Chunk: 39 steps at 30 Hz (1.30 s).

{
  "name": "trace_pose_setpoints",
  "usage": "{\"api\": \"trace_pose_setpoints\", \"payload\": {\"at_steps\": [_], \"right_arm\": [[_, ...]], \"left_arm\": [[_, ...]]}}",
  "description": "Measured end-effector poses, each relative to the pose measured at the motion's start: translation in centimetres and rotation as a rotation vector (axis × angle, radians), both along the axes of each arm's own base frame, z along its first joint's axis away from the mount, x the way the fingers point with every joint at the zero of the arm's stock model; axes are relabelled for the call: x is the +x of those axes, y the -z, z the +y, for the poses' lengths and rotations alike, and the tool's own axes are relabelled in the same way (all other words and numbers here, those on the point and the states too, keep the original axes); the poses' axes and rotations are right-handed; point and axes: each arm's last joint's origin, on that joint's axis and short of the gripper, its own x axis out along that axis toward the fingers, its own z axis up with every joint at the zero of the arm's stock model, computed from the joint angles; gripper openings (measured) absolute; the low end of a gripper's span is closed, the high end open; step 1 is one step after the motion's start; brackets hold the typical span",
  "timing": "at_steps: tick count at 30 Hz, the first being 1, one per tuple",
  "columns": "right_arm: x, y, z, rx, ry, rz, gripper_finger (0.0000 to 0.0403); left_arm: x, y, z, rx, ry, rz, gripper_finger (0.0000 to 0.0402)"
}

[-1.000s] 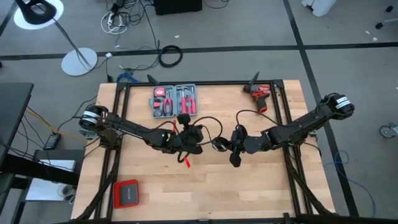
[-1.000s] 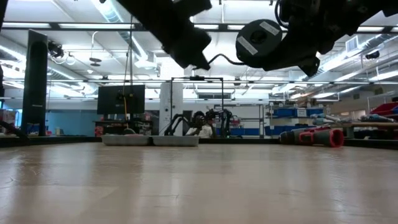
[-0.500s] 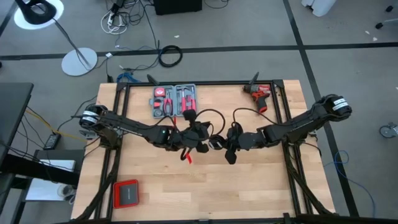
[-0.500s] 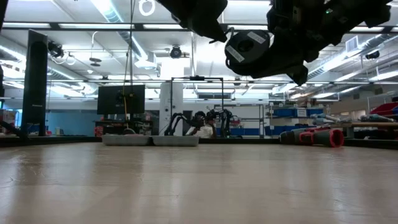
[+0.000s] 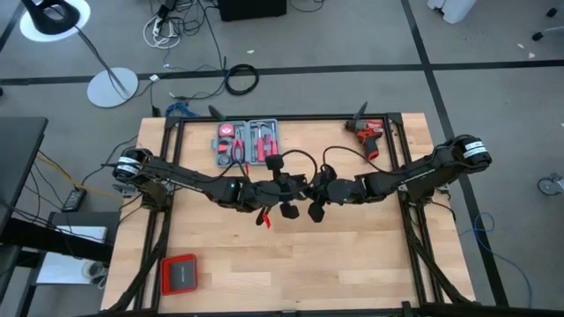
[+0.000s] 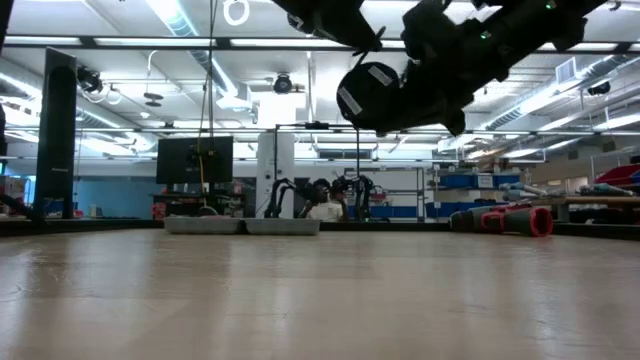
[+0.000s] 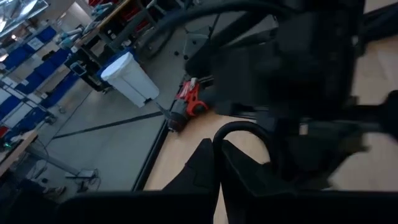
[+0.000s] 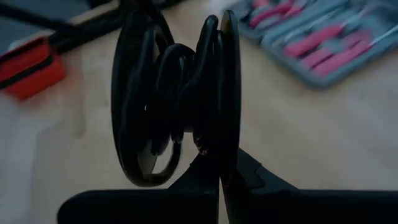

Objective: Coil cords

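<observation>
Both arms meet over mid-table, well above the wood. Your left gripper (image 5: 280, 189) and right gripper (image 5: 315, 195) sit just beside each other, tips nearly facing.

Right gripper: fingers (image 8: 219, 124) pressed together, and the wrist view shows several black turns of the cable (image 8: 146, 106) bunched hard against them, pinched at the tips. Read that as clamped on the coil already made.

Left gripper: fingers (image 7: 211, 168) together too, with one black strand arching up just beyond the tips. Whether that strand is actually nipped between them you cannot tell from here; it looks likely.

From above, the free cable (image 5: 300, 160) loops up and away from both grippers toward the tool case (image 5: 248, 141) side.

The relation that matters: the loose run lies on the far side of the two grippers, in two separate arcs, each running from one gripper back to its own arm. My read: the next wrap wants the left carrying slack round the right's bundle.

The drill (image 5: 367, 132) stands well clear, beyond the right arm.
</observation>
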Motion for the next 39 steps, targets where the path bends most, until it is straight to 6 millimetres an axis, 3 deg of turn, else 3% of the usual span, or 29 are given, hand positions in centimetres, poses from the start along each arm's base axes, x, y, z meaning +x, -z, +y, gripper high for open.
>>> {"api": "trace_pose_setpoints", "payload": {"at_steps": [9, 17, 27, 39], "right_arm": [[0.7, -1.6, -0.4, -0.104, 0.033, -0.116, 0.0000], [0.8, -1.8, -0.4, -0.115, 0.042, -0.128, 0.0000], [0.8, -1.9, -0.3, -0.127, 0.028, -0.140, 0.0000], [0.9, -2.2, -0.4, -0.128, 0.051, -0.163, 0.0000]], "left_arm": [[-0.2, -0.2, -1.2, -0.053, -0.011, -0.052, 0.0013], [-0.1, 0.0, -1.5, -0.094, -0.023, -0.083, 0.0013], [0.0, 0.7, -3.1, -0.058, 0.126, -0.010, 0.0017], [0.0, 0.9, -3.3, -0.027, 0.181, 0.022, 0.0018]]}}
